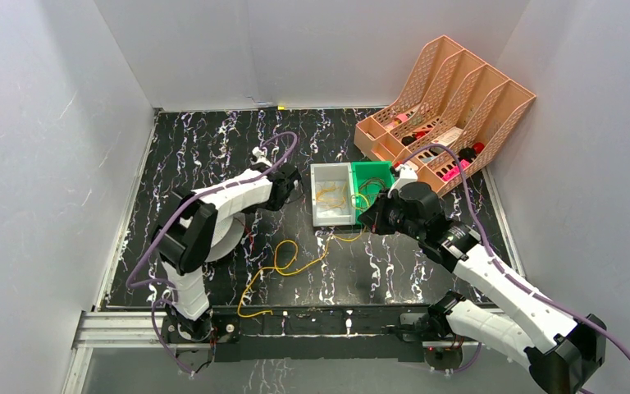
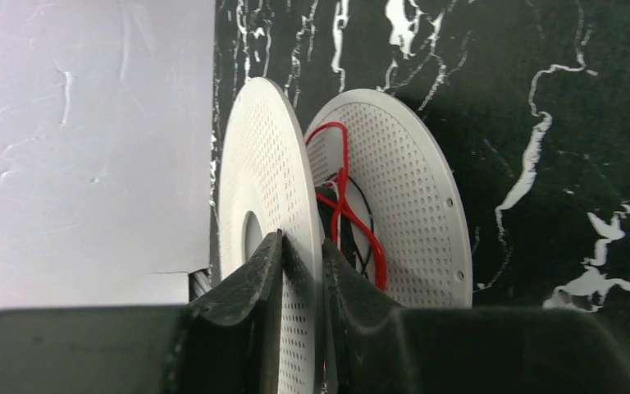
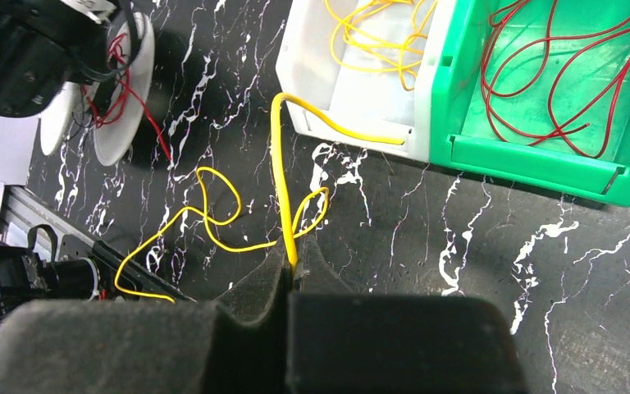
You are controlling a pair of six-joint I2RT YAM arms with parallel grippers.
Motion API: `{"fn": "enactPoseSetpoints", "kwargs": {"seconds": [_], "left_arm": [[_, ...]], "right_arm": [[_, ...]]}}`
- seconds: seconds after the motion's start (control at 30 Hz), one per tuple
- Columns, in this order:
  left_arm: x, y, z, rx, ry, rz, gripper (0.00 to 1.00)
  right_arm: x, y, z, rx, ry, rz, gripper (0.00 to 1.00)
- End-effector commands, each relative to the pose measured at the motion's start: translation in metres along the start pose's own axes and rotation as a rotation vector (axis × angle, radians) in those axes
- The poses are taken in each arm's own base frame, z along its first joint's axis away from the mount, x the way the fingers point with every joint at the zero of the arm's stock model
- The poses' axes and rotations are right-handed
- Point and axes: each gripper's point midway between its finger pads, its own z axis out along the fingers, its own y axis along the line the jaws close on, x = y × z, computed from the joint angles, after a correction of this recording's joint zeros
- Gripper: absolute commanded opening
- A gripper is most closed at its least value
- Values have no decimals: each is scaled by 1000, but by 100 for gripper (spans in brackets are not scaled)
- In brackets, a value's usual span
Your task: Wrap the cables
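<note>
Right gripper (image 3: 291, 275) clamped yellow cable (image 3: 277, 180) running toward 12 o'clock; left gripper (image 2: 302, 246) clamped spool (image 2: 410, 180) flange, at its 12 o'clock overhead.

Looks like a robotics lab test cell. Boxed in by plain white panels (image 1: 57, 164) around a black marbled desk (image 1: 213, 148), with a left arm (image 1: 230, 197) and right arm (image 1: 500, 283) bolted to a metal rail (image 1: 123, 327).

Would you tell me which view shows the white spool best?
Left wrist: the spool fills the frame, both perforated discs and red wire clear. The top view has it mostly under the left arm; the right wrist shows it small, cornered.
</note>
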Motion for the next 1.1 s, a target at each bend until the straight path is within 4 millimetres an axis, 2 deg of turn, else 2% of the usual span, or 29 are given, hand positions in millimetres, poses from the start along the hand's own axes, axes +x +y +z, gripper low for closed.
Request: {"fn": "enactPoseSetpoints", "kwargs": {"seconds": [0.0,0.03,0.23,0.47,0.8,1.07], "left_arm": [[-22,2,-20,119,-38,-165,9],[-23,5,-23,126,-48,-171,0],[-37,25,-43,192,-116,-245,0],[-60,35,-80,433,-235,-360,0],[-87,44,-138,771,-530,-487,0],[-87,31,-153,894,-604,-465,0]], "right_arm": [[-15,12,1,-46,-52,4,0],[-16,12,2,-46,-52,6,0],[-22,13,0,-35,-63,-1,0],[-37,21,-6,-51,-94,-33,0],[-62,67,-35,-262,-173,-169,0],[-66,89,-50,-373,-174,-226,0]]}}
